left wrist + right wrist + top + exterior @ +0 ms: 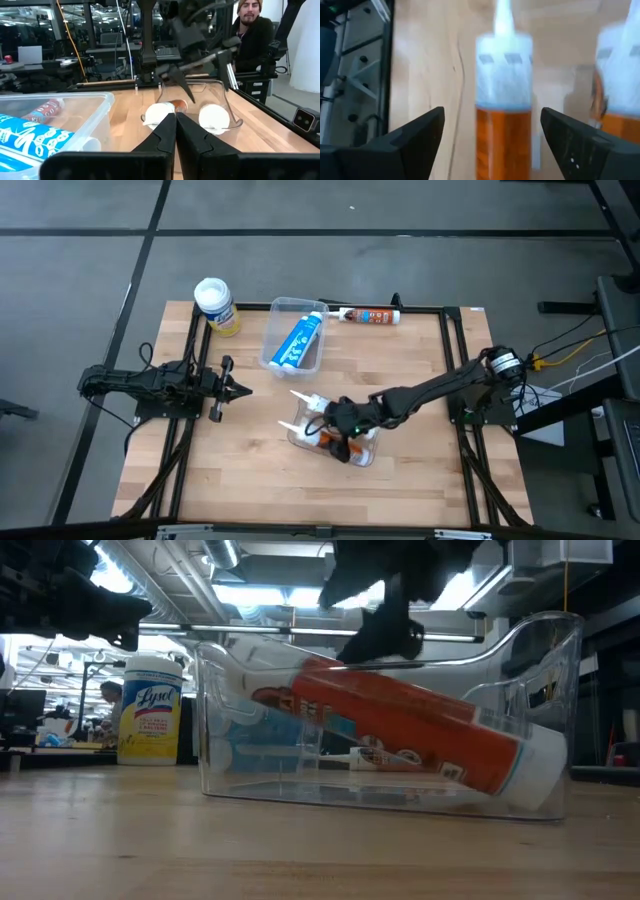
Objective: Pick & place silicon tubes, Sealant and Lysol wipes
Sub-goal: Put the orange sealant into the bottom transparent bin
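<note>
A clear bin (362, 456) near the table's middle holds two orange tubes with white nozzles (304, 398), (292, 426). In the low view one orange tube (400, 730) lies tilted in it, its left end high on the bin's wall. My right gripper (328, 424) hovers open above this bin; its fingers stand on either side of an orange tube (503, 120) without touching it. My left gripper (236, 388) is shut and empty at the table's left. The yellow Lysol wipes canister (215, 305) stands upright at the far left.
A second clear bin (283, 308) at the far middle holds two blue tubes (298, 340). Another orange tube (370, 315) lies on the table by the far edge. A person (252, 30) sits beyond the table's right side.
</note>
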### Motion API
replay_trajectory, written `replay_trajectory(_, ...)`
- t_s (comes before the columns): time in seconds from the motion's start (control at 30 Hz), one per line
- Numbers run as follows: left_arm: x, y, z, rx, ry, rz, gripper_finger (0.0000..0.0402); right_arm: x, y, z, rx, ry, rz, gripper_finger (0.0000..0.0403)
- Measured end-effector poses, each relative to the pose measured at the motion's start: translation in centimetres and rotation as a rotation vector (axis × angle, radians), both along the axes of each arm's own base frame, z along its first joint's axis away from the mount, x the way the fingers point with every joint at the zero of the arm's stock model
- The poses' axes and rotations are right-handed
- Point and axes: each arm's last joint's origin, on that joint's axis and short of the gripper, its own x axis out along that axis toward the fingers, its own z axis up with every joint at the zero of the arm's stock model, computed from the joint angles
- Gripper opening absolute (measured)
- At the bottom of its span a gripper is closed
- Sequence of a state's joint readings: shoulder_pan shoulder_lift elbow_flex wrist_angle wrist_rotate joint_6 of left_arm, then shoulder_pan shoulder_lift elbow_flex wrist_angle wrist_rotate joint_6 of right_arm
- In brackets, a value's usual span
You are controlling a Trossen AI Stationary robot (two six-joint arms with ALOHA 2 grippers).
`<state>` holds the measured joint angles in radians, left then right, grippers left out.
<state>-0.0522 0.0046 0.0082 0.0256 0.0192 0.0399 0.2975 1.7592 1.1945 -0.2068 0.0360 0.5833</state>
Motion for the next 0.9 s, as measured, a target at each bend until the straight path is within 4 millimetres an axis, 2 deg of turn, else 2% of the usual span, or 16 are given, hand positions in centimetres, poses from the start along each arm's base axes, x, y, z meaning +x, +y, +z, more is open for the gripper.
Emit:
replay_trajectory(0.23, 0.0, 0.0, 0.0, 0.0, 0.003, -0.001, 0.001, -0.6, -1.6, 2.8, -0.035, -0.024, -0.016, 0.033)
replay_trajectory(0.63, 0.1, 0.0, -0.1, 0.001, 0.012, 0.0, 0.0006, -4.1, -6.5, 6.6, -0.197, 0.041, -0.111, 0.033)
replay_trajectory(0.9, 0.1, 0.0, -0.1, 0.001, 0.015, 0.0, 0.001, -5.2, -10.6, 7.3, -0.315, 0.092, -0.114, 0.033)
